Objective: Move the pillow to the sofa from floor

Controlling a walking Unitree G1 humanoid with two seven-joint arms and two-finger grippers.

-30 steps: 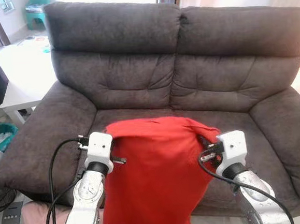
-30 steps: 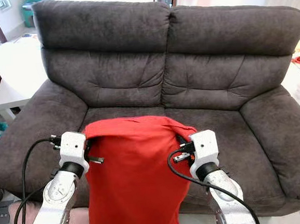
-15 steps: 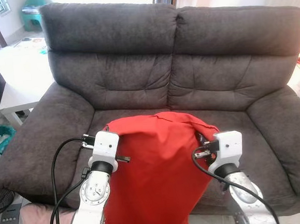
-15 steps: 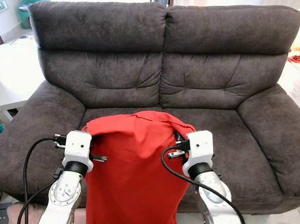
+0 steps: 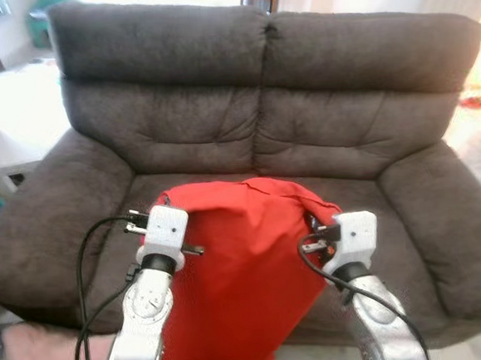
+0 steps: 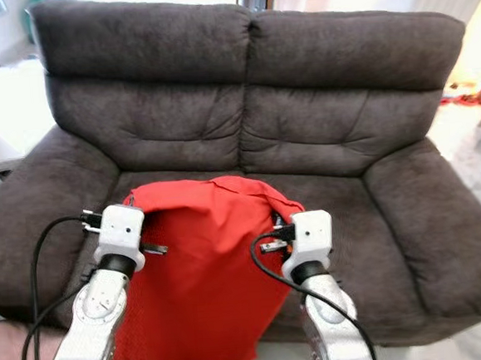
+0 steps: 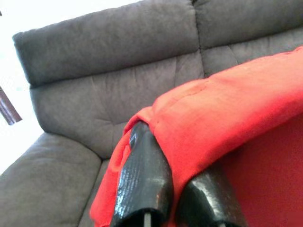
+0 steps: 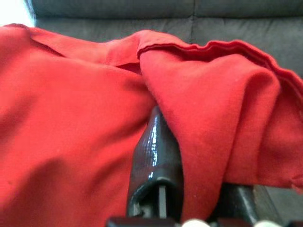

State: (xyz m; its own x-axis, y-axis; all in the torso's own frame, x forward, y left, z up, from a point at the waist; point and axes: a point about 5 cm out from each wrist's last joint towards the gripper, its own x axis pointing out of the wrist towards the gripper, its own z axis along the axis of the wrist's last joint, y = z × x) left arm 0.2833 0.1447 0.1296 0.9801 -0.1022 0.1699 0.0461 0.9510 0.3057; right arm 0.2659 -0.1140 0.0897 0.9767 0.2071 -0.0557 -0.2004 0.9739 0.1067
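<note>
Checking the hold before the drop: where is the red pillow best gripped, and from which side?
By its upper corners, one from each side. The left gripper and right gripper each pinch a top-edge fold of the red pillow. It hangs limp over the sofa seat front, so the middle would probably sag.

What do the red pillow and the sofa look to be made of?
The red pillow: thin matte woven fabric, probably cotton; it drapes limply and shows a stitched hem. The sofa: grey suede-like microfibre, likely; a soft, brushed nap with tufted creases.
</note>
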